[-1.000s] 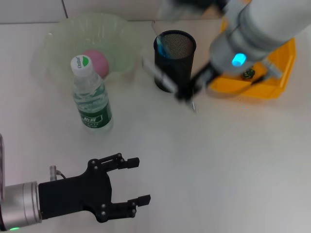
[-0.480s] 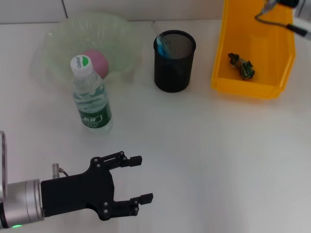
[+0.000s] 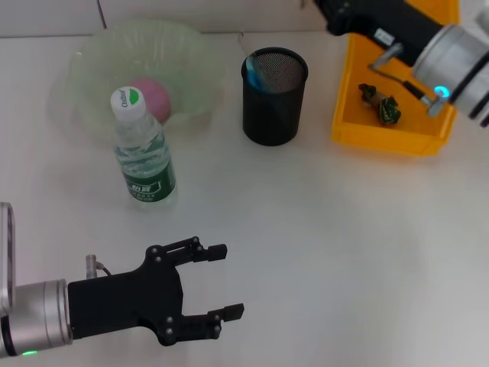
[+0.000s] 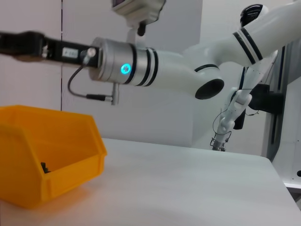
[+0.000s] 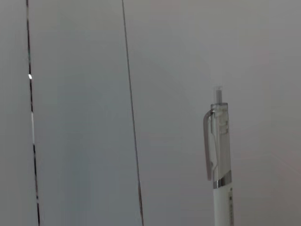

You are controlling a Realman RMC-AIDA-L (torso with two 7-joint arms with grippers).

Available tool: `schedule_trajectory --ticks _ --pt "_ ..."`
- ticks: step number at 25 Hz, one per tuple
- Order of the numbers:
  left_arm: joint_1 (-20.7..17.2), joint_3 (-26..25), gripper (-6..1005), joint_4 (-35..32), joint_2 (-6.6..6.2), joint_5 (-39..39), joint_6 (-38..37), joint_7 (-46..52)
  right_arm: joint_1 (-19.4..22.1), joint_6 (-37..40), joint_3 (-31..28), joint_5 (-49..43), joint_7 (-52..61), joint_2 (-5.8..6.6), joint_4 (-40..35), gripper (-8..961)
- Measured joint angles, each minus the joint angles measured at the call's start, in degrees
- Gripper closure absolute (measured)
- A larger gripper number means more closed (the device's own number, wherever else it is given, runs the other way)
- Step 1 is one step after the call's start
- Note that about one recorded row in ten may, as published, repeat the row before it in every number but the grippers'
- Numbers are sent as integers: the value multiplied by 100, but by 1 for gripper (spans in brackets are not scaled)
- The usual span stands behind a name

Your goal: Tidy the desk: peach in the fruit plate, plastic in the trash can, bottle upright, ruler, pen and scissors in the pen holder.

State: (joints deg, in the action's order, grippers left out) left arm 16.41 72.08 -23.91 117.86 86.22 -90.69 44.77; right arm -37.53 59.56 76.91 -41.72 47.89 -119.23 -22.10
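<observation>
Right gripper cut off, pen (image 5: 220, 160) upright; left gripper (image 3: 221, 281) fingers spread

Robot lab: second white robot arm (image 4: 235, 108), bare panelled walls (image 4: 160, 122).

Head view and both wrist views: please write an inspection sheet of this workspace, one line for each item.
Surface: white desk.
Job's things: peach in fruit plate; bottle upright; pen holder holds a blue item; crumpled plastic in yellow bin; pen in right wrist view.
Clutter: nothing seen.
Grippers: left gripper open, low over the desk; right arm above the bin, gripper out of view.
Cables: short cable on right arm.
Surroundings: grey wall panels.
</observation>
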Motion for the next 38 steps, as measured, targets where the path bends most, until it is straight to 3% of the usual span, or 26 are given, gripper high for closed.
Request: schedule_trajectory --ticks 5,18,26,27,28,29,32,33,34,36,37,38 --pt "-1 8 205 0 0 0 0 -15 -164 -413 295 -116 168 -40 121 828" --pt "-56 -7 205 9 17 0 -5 -28 45 -384 550 -223 537 -68 425 827" --pt "-34 -37 205 9 10 -2 -76 12 406 82 515 -252 588 -55 236 617" --pt "-34 -37 205 9 10 -2 -76 12 522 260 491 -253 596 -45 181 587" --pt "-34 -39 205 9 8 -6 -90 19 928 832 366 -243 631 -21 -54 556" --pt "-34 -39 205 9 8 -6 -90 19 928 832 366 -243 631 -21 -54 526" --pt "-22 -53 205 4 1 -39 -147 29 1559 1678 -18 -235 657 -4 -484 431" --pt "-22 -53 205 4 1 -39 -147 29 2002 2350 -300 -306 641 30 -748 399" --pt "14 -54 205 3 0 -40 -150 41 2185 2646 -434 -453 617 90 -833 368" --pt "52 -54 205 -5 -5 -41 -154 51 2408 3199 -652 -981 621 284 -934 304" --pt "52 -54 205 -5 -5 -41 -154 51 2408 3199 -652 -981 621 284 -934 272" --pt "70 -54 205 -25 -18 -39 -155 87 2471 3780 -876 -2026 783 575 -942 240"
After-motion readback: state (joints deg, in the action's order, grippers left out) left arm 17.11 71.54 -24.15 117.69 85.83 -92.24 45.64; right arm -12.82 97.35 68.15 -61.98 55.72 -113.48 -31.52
